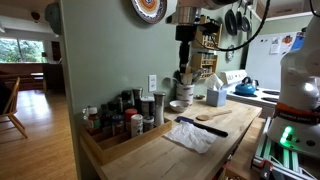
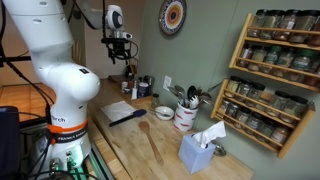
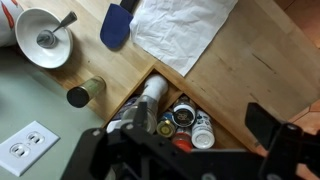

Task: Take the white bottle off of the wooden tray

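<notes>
Claw: we see the gripper (image 1: 184,42) hanging high above the counter, pointing down. In the wrist view its fingers stand spread apart with nothing between them.
Below the claw: in the wrist view we look down on one end of the tray (image 1: 104,150) and the jars in it.
Bottle: the white bottle (image 1: 137,122) (image 1: 159,108) stands upright in the tray near its far end, just beside a shiny canister. It is well apart from the claw.
Surface: the counter (image 1: 170,158) is pale wood and runs along a green wall (image 1: 100,50).
On the surface: a white cloth (image 1: 192,136) lies flat near the tray. A blue spatula (image 1: 203,126) sits at its edge and a wooden spoon (image 1: 212,115) lies beyond.
Room: we note a round plate (image 1: 148,8) and an outlet (image 1: 152,82) on the wall. A spice rack (image 2: 270,70) is full of jars, and a wood floor (image 1: 40,120) shows past the wall's end.
Tray contents: dark-lidded jars crowd it; we cannot read any labels.
Bowl: a white bowl (image 3: 42,38) holds a spoon.
Crock: a white crock (image 2: 185,116) holds utensils.
Carton: a pale carton (image 1: 214,96) stands further along the counter.
Loose jar: one dark-capped jar (image 3: 85,93) stands off the tray, between it and the bowl.
</notes>
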Controlling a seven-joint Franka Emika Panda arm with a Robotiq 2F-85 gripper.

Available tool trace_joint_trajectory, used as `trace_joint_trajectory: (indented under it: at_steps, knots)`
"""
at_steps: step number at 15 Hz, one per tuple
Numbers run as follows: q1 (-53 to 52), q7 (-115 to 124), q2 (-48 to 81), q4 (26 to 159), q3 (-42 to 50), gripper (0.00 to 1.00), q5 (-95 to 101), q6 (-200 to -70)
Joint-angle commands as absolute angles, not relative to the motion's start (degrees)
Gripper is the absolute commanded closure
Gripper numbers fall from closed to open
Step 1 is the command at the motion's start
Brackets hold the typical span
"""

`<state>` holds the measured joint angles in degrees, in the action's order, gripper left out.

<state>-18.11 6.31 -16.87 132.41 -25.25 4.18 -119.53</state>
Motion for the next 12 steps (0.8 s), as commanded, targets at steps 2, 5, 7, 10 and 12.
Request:
trace_joint_trajectory:
  at_steps: [2, 5, 7, 10, 12]
  knots:
    - [-18.6, 11.3, -12.0, 130.8, -26.1, 0.00, 5.8, -120.5]
    - [-19.6, 15.7, -7.5, 129.6, -27.5, 0.00, 5.5, -123.0]
    - [-20.4, 19.4, -4.4, 128.6, -28.4, 0.00, 6.1, -126.1]
    - [-21.6, 27.1, 0.3, 126.8, -28.7, 0.00, 7.9, -132.5]
    - [-22.4, 33.1, 3.3, 125.6, -28.0, 0.00, 10.7, -135.9]
